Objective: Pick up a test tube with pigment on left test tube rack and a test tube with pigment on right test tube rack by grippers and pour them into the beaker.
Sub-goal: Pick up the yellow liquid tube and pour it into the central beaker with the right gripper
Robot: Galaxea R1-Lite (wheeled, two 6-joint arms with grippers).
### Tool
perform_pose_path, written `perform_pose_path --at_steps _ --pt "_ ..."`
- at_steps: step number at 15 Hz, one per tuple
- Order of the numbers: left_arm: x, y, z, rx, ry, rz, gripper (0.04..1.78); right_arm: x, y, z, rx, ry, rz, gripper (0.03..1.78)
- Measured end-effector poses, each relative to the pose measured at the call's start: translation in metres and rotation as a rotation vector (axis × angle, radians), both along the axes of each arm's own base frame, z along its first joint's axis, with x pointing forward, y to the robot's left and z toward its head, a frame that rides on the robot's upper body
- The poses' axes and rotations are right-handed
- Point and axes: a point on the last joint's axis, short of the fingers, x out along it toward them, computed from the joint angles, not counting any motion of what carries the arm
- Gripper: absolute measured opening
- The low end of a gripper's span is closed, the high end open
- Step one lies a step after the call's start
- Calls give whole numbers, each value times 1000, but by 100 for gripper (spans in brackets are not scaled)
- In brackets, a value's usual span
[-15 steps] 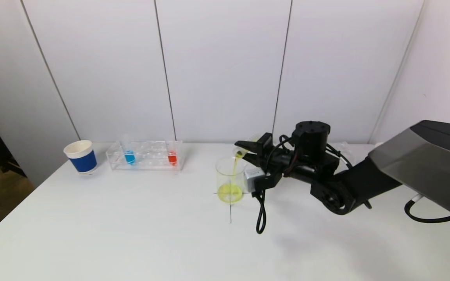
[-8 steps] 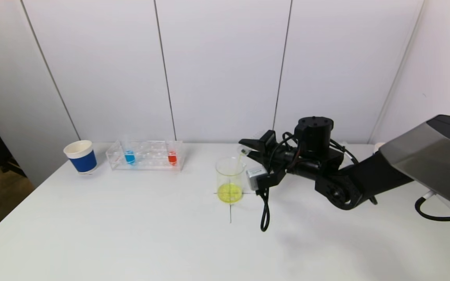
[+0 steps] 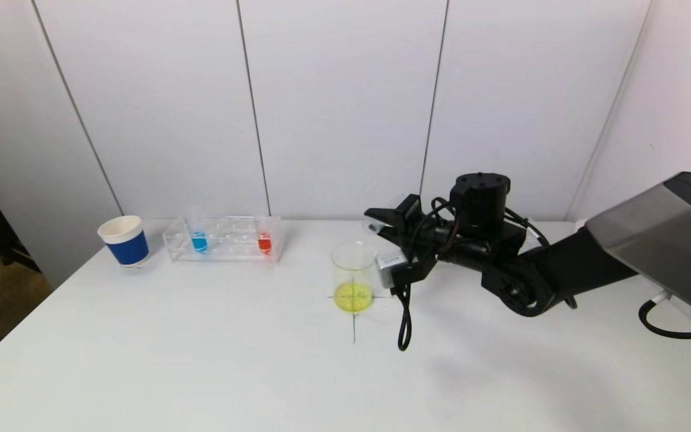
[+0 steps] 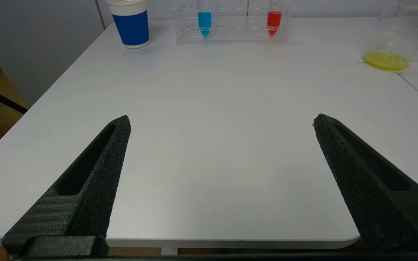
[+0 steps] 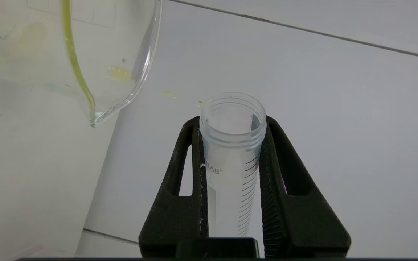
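Note:
My right gripper [image 3: 376,223] is shut on a clear test tube [image 5: 230,152] that looks empty, held tilted just right of and above the glass beaker [image 3: 354,273]. The beaker holds yellow liquid [image 3: 353,297] at its bottom; its spout [image 5: 96,116] shows close by in the right wrist view. The left test tube rack [image 3: 224,239] holds a blue-pigment tube [image 3: 199,241] and a red-pigment tube [image 3: 264,242]. My left gripper [image 4: 221,121] is open and empty at the table's near edge, outside the head view. The right rack is hidden behind my right arm.
A blue and white paper cup [image 3: 124,240] stands left of the rack, near the table's left edge. A black cable [image 3: 404,321] hangs from my right wrist onto the table beside the beaker. White wall panels stand close behind the table.
The yellow stream into the beaker has stopped. My right gripper has barely moved and still holds the tube's mouth close to the beaker rim.

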Motion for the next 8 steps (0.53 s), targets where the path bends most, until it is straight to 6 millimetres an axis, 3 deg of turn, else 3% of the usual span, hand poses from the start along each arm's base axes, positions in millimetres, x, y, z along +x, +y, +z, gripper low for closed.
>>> perform_pose_path --at_steps 8 --pt "0 0 0 0 0 0 176 1 5 3 -44 -34 13 47"
